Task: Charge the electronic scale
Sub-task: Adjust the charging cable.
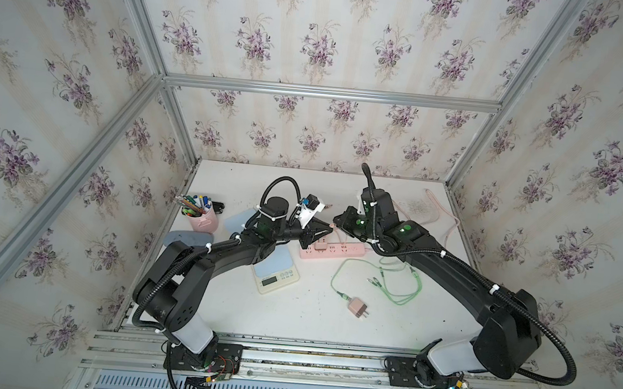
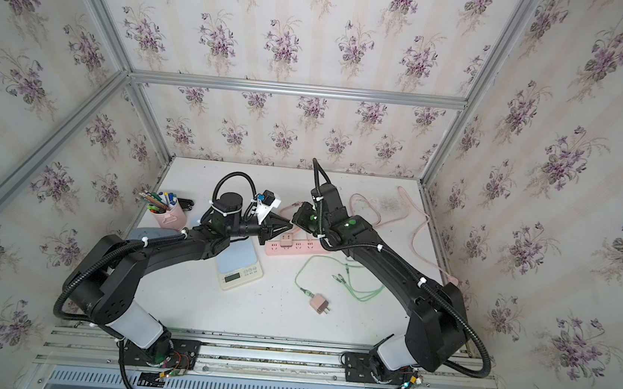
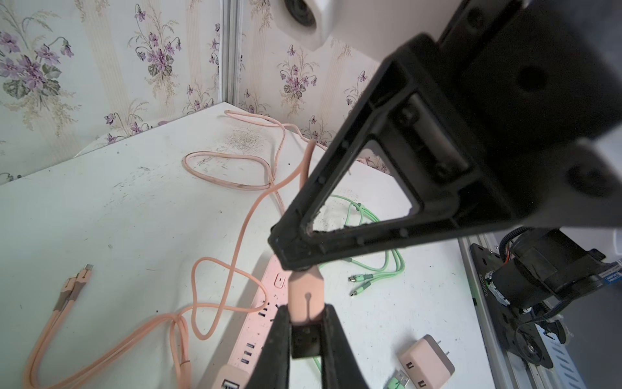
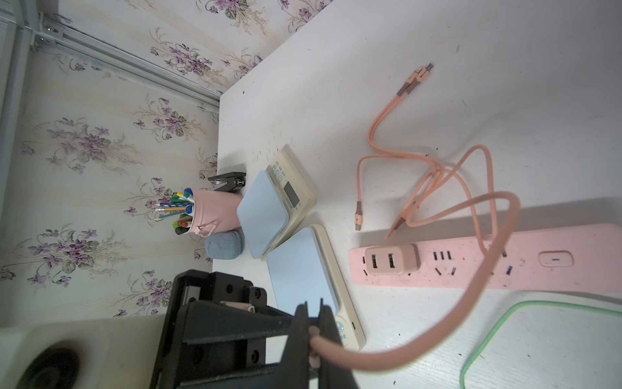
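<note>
The left tool (image 3: pixel 305 308) is closed on the plug end of the pink cable (image 4: pixel 380 361), with one finger pressed against each side of the plug. The right tool (image 4: pixel 313 304) is clamped tight on the same cable just behind that plug, tip to tip with the left one. The two meet in the air above the pink power strip (image 1: pixel 335 250), near the end that carries a plugged-in pink charger (image 4: pixel 392 264). The rest of the cable loops down onto the counter (image 1: pixel 290 318) behind the strip. The electronic scale (image 1: pixel 276 278) lies flat just off that charger end, on the side toward the arm bases. A second scale (image 4: pixel 269 208) sits beyond it. In front of the strip lie a green cable (image 4: pixel 555 304) and a loose charger (image 1: pixel 357 307).
</note>
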### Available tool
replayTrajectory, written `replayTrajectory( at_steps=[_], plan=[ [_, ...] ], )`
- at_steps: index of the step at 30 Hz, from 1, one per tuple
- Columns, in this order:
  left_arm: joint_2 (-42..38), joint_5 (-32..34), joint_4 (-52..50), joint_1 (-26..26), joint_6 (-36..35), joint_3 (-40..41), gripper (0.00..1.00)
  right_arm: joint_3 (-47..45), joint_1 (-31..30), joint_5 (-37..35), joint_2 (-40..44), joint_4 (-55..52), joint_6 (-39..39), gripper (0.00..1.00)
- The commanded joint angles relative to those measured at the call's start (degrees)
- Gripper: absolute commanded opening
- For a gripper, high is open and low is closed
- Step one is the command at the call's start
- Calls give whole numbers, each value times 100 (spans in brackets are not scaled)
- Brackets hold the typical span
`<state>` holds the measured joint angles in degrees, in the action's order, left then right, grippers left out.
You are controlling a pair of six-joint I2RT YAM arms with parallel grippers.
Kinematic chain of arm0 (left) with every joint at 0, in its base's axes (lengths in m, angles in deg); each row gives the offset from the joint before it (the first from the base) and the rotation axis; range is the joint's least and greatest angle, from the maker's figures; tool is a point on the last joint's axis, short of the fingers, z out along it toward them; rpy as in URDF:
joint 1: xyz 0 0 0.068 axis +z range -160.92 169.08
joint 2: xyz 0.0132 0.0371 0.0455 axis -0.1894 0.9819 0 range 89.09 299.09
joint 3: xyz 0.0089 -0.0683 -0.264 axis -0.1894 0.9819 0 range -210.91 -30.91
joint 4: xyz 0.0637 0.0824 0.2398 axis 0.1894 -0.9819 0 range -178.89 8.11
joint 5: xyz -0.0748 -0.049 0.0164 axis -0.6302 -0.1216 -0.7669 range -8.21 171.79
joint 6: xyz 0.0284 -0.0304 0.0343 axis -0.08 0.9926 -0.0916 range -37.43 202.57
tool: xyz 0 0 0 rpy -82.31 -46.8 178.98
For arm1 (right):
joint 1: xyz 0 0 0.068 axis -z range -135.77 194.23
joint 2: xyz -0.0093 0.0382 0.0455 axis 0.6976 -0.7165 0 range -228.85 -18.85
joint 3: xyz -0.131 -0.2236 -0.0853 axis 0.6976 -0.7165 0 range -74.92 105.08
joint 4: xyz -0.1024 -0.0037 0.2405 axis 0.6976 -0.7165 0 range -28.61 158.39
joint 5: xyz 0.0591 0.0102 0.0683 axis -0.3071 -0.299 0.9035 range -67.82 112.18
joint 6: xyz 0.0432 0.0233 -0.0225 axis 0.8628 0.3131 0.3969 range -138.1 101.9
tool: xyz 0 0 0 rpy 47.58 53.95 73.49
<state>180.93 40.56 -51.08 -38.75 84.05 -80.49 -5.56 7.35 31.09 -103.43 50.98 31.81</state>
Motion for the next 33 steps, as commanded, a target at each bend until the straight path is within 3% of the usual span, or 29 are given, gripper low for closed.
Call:
replayTrajectory(
  at_steps=[1, 2, 4, 8, 17, 22, 33],
  plan=[
    [-49, 2, -223, 20, -231, -90, 11, -84, 67, 584, 123, 253, -117, 21],
    [-60, -68, -284, 23, -267, -113, 11, -120, 138, 850, 132, 285, -183, 35],
    [-69, -197, -370, 41, -330, -139, 11, -188, 328, 1485, 126, 315, -287, 47],
    [-83, -422, -434, 72, -410, -173, 11, -194, 797, 2426, 73, 127, -543, 50],
    [-69, -683, -760, 68, -558, -343, 11, 400, 876, 2985, -230, -662, -1409, 44],
    [-61, -737, -867, 68, -596, -419, 11, 468, 876, 2880, -314, -975, -1667, 39],
    [-101, -825, -1272, 41, -859, -491, 11, 490, 876, 2765, -488, -911, -1799, 9]
  ],
)
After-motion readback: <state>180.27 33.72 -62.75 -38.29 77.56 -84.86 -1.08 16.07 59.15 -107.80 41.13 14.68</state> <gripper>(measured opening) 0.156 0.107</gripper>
